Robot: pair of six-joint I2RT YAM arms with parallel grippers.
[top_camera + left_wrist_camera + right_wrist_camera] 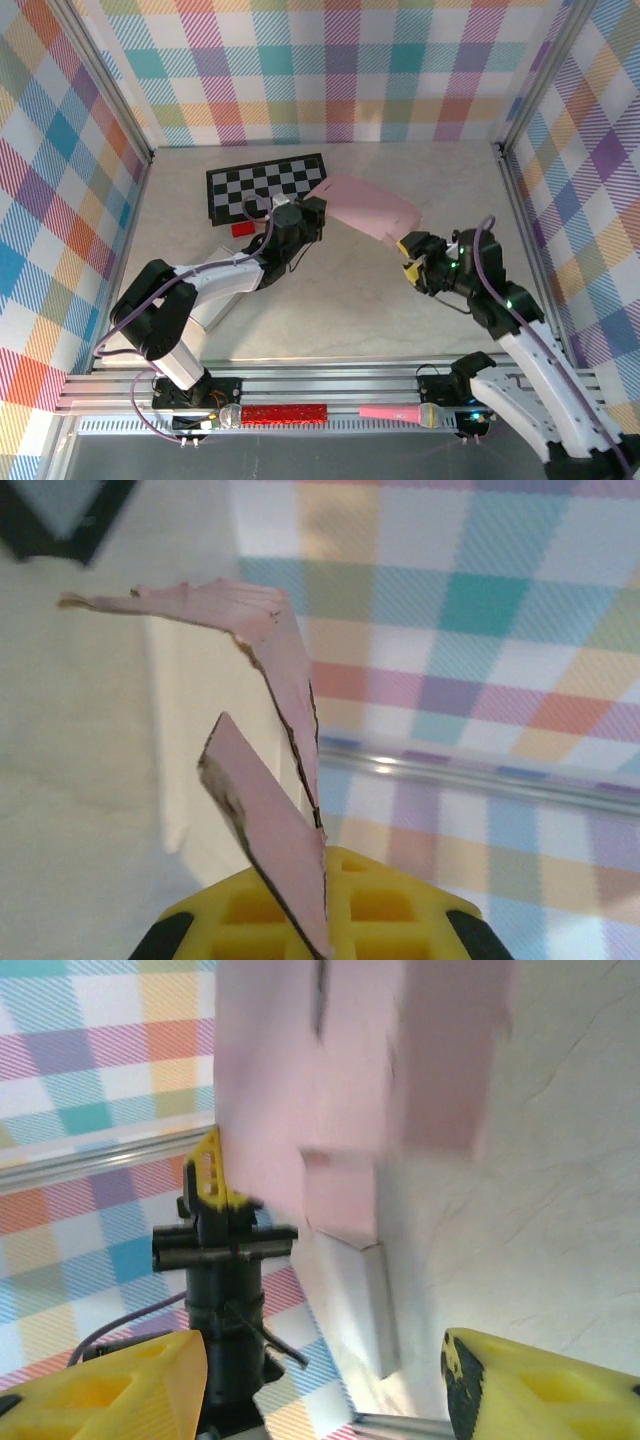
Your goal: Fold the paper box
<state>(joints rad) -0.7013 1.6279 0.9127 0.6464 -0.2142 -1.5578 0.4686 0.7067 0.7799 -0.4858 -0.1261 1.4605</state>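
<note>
pinching the paper box (365, 205) by its left end in the left gripper (300, 215), long axis running toward the table's (400, 330) right edge, spread right gripper (410, 250) just beside.

Left gripper (318, 209) closed tight; right gripper (406, 256) seemingly open.

paper box (340, 1080): smeared to a pink blur in the right wrist view and chopped off at 12 o'clock, so the creases can't be made out
left gripper (318, 920): clipped at 6 o'clock, pinch point covered by the flap
checkerboard mat (265, 187): 5 o'clock corner hidden under the left wrist
</note>
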